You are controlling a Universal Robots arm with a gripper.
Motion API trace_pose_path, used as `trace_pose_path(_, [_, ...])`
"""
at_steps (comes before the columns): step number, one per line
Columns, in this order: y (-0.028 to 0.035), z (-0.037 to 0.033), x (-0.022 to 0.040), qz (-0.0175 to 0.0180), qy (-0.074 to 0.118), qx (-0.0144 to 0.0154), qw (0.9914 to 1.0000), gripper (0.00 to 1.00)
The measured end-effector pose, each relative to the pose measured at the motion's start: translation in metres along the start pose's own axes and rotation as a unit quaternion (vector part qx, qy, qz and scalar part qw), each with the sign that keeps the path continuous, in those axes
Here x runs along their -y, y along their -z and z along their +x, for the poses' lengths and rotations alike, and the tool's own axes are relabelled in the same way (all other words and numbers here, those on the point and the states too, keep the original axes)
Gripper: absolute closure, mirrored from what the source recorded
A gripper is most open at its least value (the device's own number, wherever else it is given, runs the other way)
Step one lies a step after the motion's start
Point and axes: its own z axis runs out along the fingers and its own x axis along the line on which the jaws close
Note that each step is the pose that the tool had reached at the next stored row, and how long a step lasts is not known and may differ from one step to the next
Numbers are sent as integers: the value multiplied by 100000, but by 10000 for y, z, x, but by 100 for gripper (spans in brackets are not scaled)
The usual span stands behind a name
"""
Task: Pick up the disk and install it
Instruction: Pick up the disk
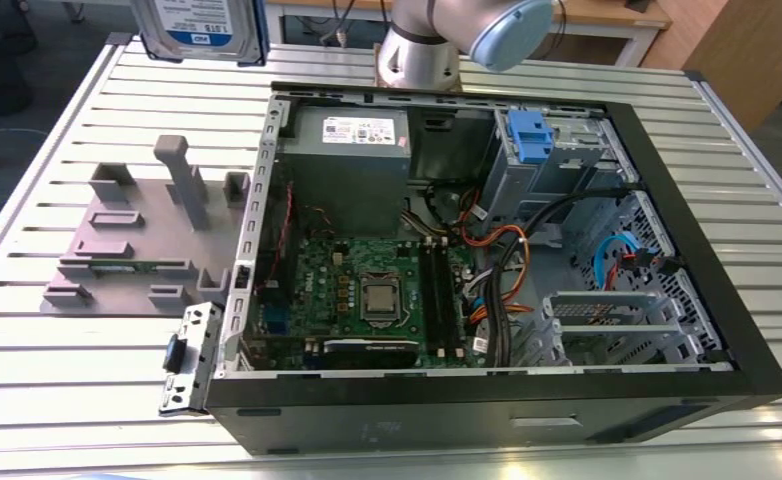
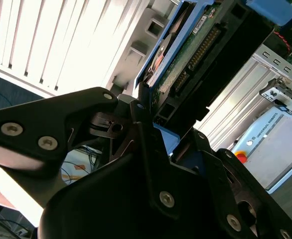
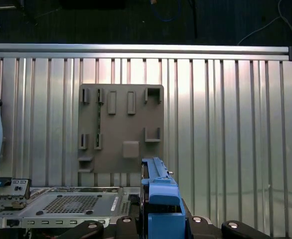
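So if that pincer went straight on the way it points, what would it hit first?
Probably the grey holder plate on the slatted table. The disk in the pincer would touch first, though depth is unclear.

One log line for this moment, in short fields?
gripper: shut on the disk | disk: in air above table | computer case: open, disk not installed

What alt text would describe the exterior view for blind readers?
A labelled disk hangs above the far corner of a slatted metal table, beside the robot arm. Below, an open computer case lies on the table, a grey holder plate on the exterior view's left of it.
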Motion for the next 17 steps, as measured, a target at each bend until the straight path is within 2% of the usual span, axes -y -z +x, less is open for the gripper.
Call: trace_pose_path(17, [6,-2,155,-1,1,-2,100000,63])
